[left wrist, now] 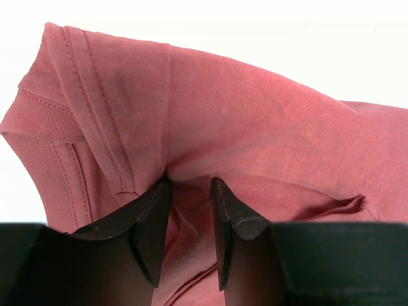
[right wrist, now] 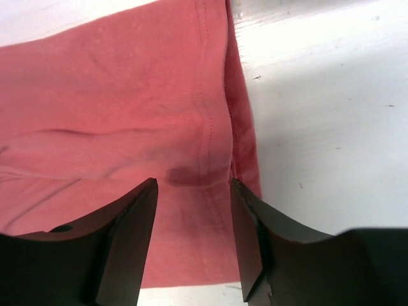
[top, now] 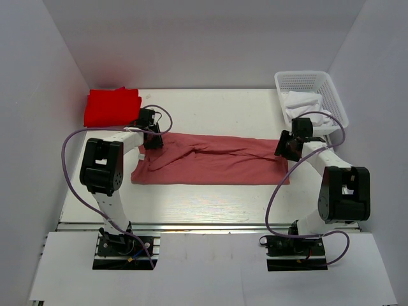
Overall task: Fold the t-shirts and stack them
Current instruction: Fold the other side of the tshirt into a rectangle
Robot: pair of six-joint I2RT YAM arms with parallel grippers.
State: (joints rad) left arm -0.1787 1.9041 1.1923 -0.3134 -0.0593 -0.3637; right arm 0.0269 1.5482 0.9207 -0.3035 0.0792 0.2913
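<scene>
Reading left to right: the folded red t-shirt (top: 113,107) is being seen parked at the far-left corner of the table (top: 210,197), close to the left claw and well apart from the right one.

The left gripper (left wrist: 191,185) is being held narrow. A tented fold at the sleeve end of the dusty-pink t-shirt (top: 210,162) is being pinched between its jaws.

That tee is being laid out as a long band across the table's middle, already folded lengthwise, so the crosswise fold is judged to be the step in hand.

The right gripper (right wrist: 194,185) is being held wider, jaws straddling the hem (right wrist: 207,127) at the right end. The cloth there is lying flat, and no grip is being shown.

The white mesh basket (top: 312,80), with white cloth (top: 303,105) in it, is being seen at far right, near the right arm.

Risks being flagged:
- Only the top layer may be getting caught on the left, in which case the layers would be peeled apart on lifting.
- If the right side is closed too near the edge, the hem could be dropped mid-fold.
- If the ends are raised unevenly, the fold would be skewed.
</scene>
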